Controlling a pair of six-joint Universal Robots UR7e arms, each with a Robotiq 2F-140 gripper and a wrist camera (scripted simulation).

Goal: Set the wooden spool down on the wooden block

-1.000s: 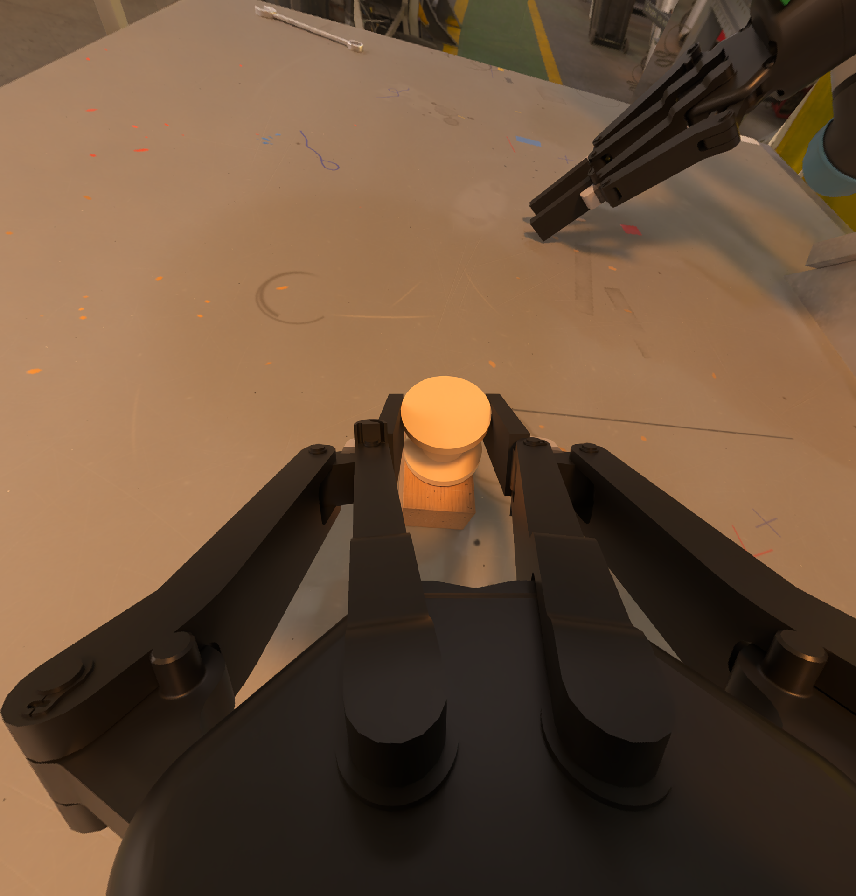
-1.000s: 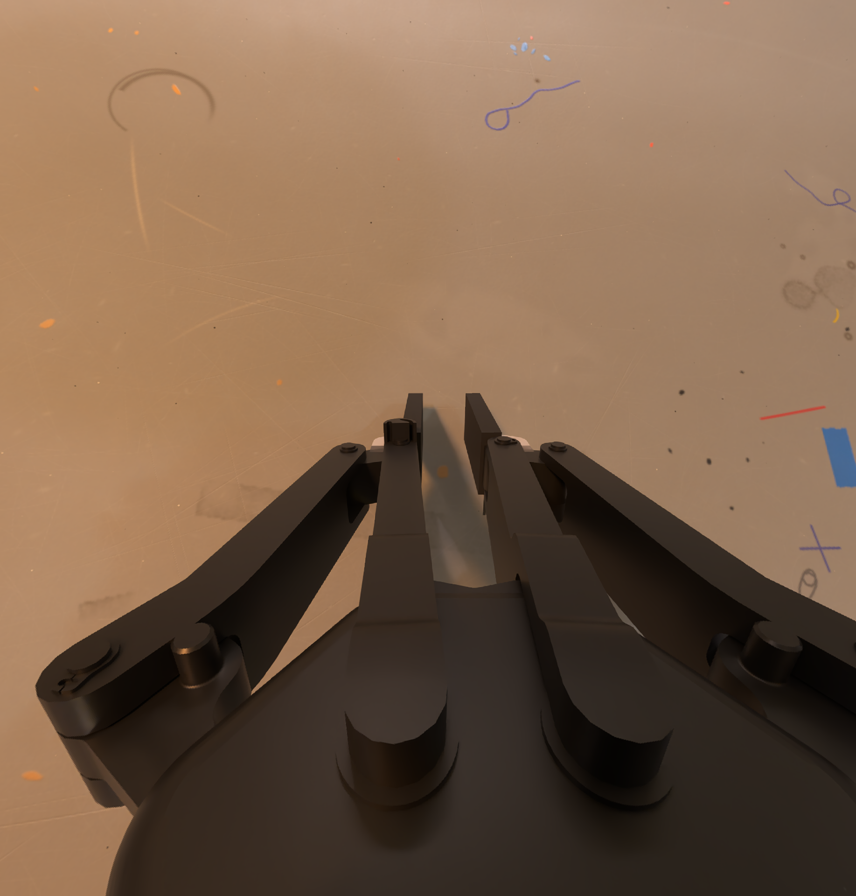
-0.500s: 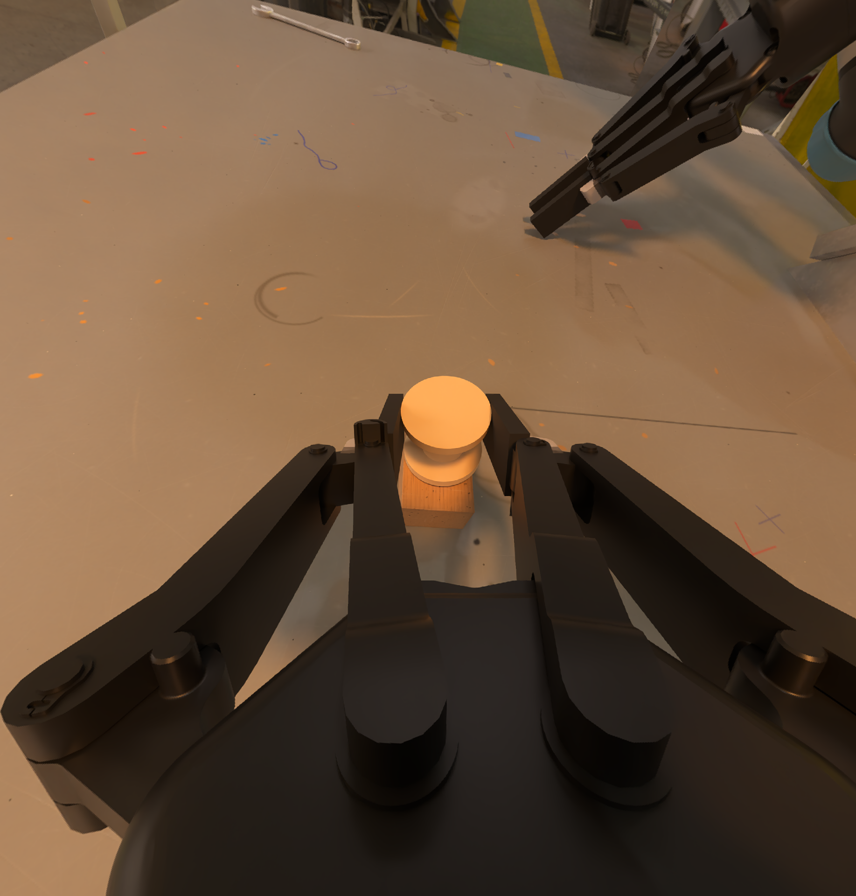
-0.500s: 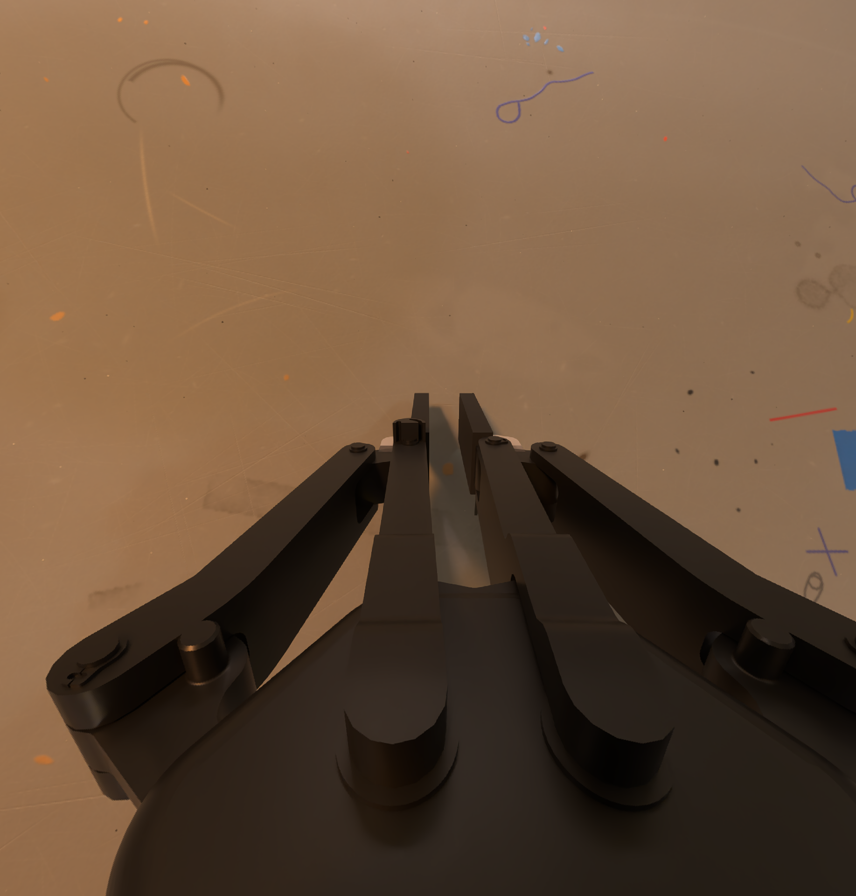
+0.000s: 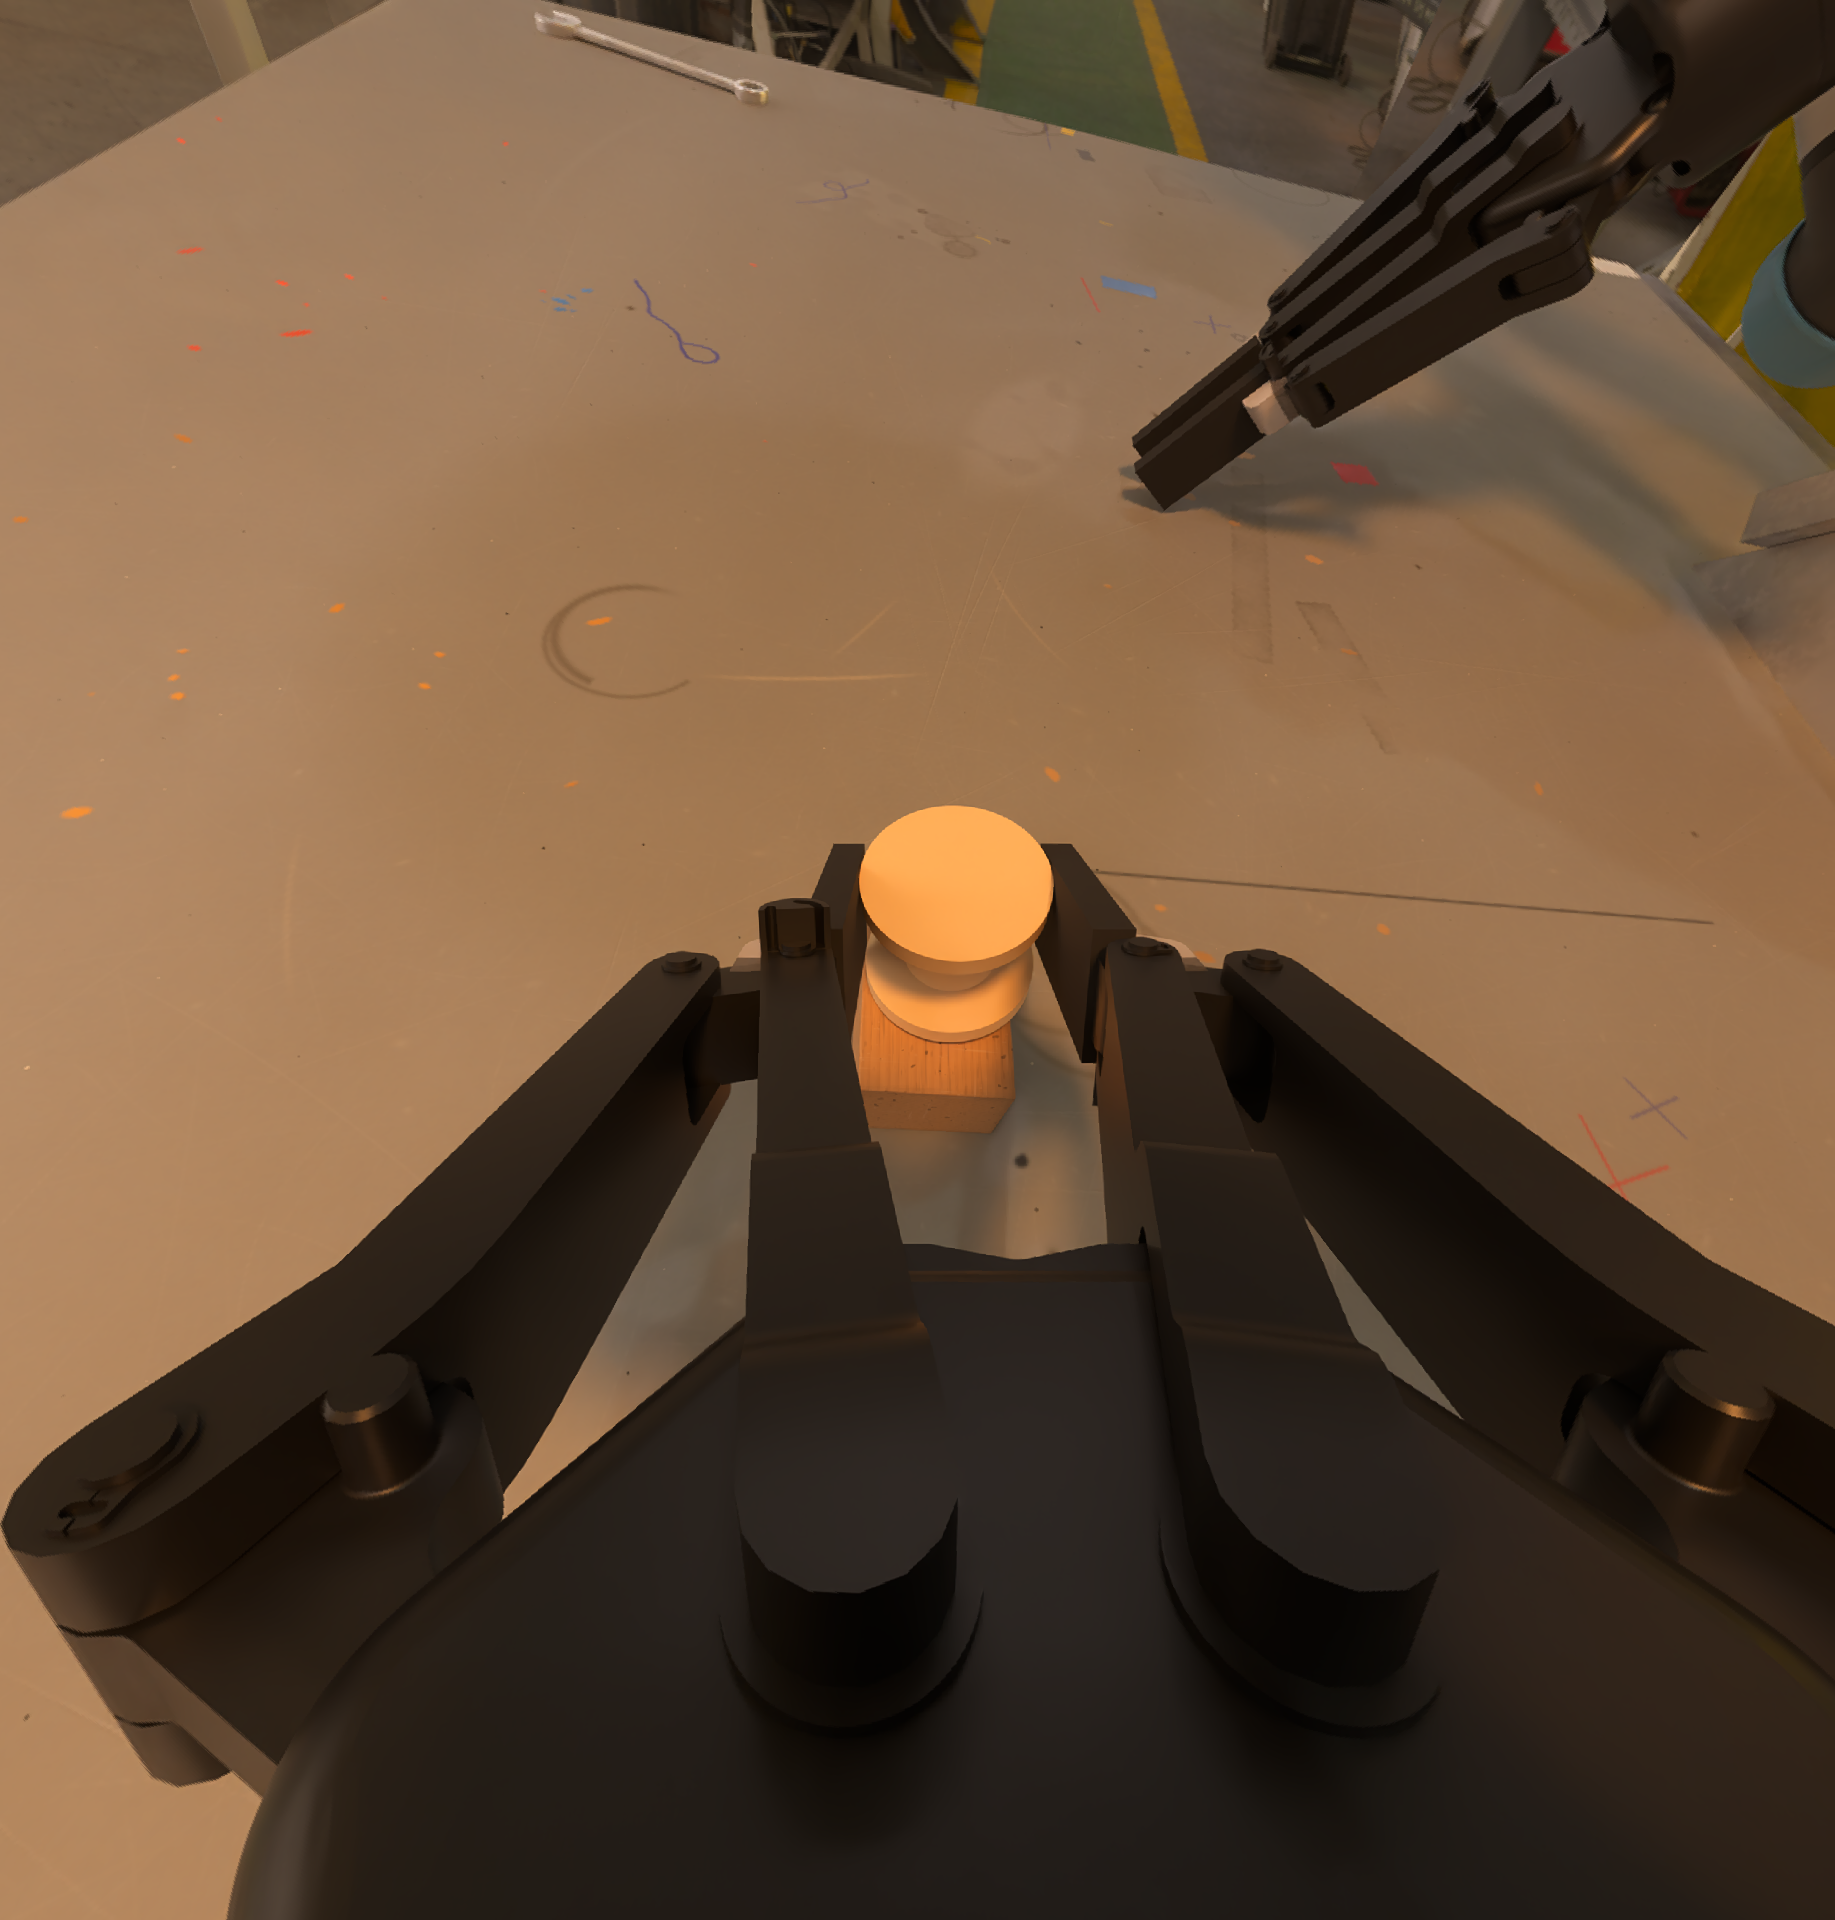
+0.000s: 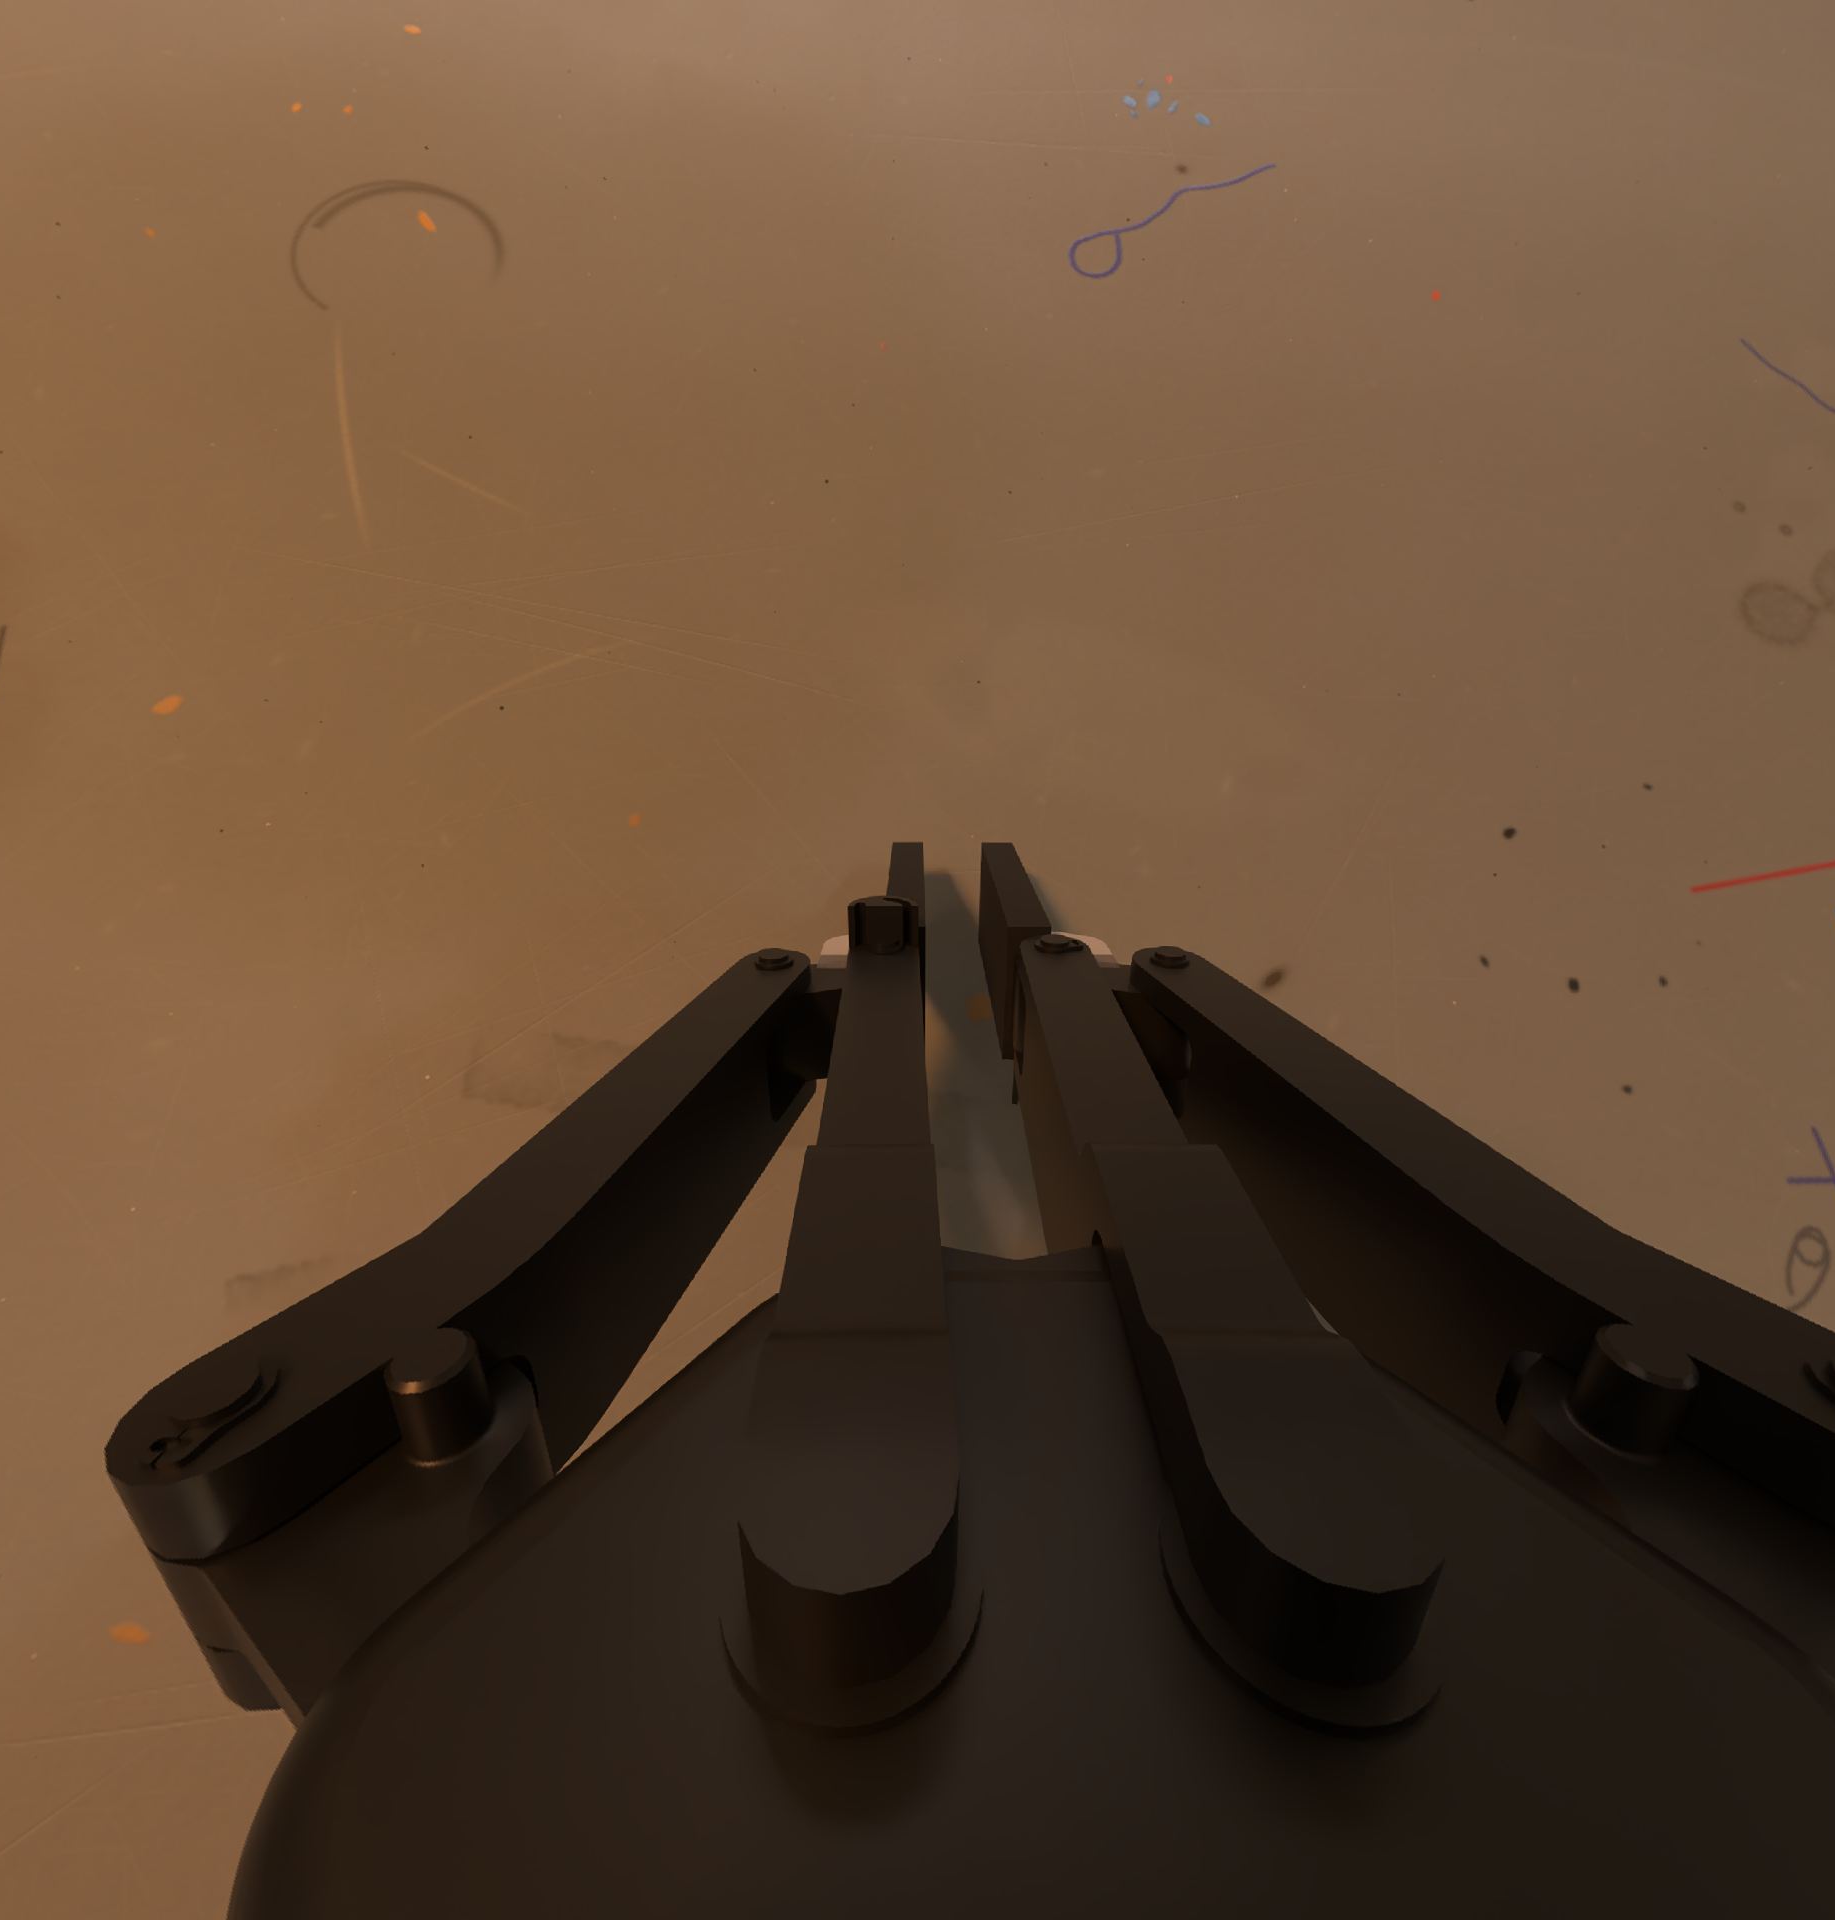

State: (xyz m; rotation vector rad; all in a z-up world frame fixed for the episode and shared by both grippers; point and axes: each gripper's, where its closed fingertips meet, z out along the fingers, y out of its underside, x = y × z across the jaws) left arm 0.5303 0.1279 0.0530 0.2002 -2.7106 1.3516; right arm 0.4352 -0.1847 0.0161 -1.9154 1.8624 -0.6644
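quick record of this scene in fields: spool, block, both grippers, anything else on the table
spool: wooden spool upright on the block
block: wooden block on the table
left gripper: left gripper fingers flank the spool's top disc; contact unclear
right gripper: right gripper nearly closed, empty, low over bare table
other: wrench at the far edge

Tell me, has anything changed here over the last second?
Very little. The right tool narrowed its gap to nearly shut, empty, and shifted slightly; marks on the table slid right in its view. In the left view it sits in nearly the same place. The left tool stayed around the spool, which stands on the block; neither moved.
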